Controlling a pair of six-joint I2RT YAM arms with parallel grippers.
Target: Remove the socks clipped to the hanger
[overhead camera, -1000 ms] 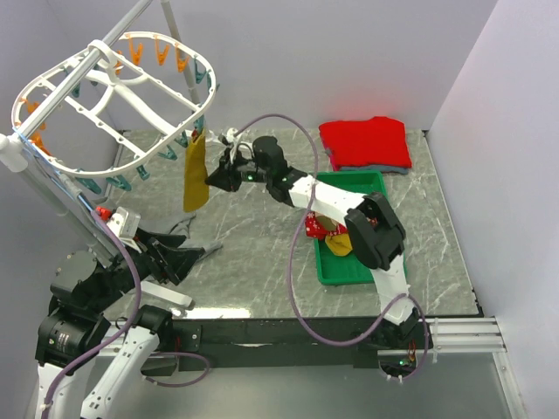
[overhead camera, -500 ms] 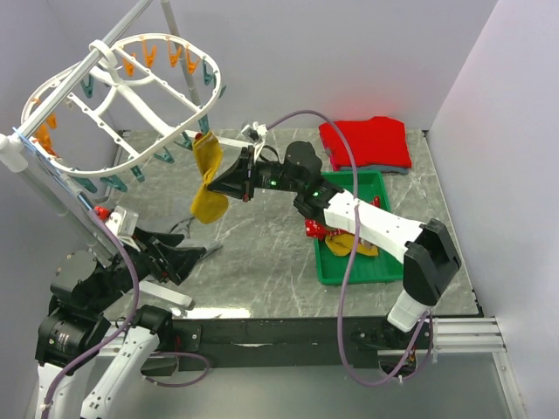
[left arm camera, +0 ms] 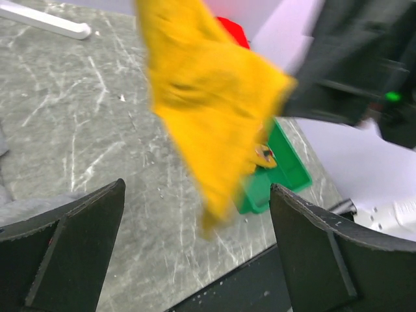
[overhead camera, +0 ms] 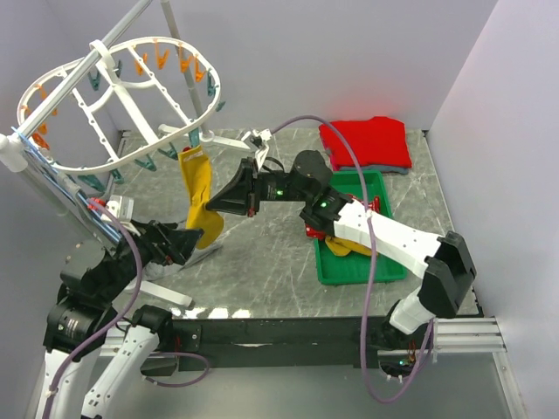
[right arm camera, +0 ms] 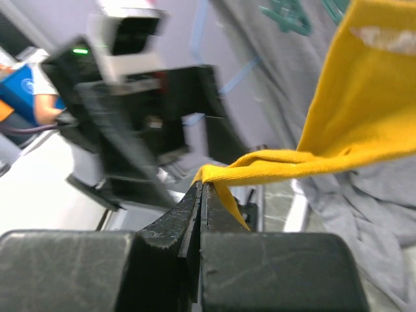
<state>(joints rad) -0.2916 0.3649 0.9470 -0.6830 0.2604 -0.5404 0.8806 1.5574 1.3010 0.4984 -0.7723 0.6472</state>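
While the soft mustard-yellow knit sock point(overhead camera: 199, 179) hangs clipped at the rim of the white oval plastic hanger point(overhead camera: 118, 162), the right claw point(right arm camera: 200, 195) is pinched shut on its lower fold, drawing it taut; the left claw point(left arm camera: 196, 187) gapes wide below, empty. Other socks point(overhead camera: 336, 240) — one red-patterned — lie in the rigid green tray point(overhead camera: 320, 266); seemingly one removal left.

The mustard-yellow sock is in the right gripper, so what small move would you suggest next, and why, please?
I would probably pull the right gripper away from the hanger, toward the green tray: it is shut on the mustard-yellow sock's edge, while the sock's top appears still clipped at the rim.
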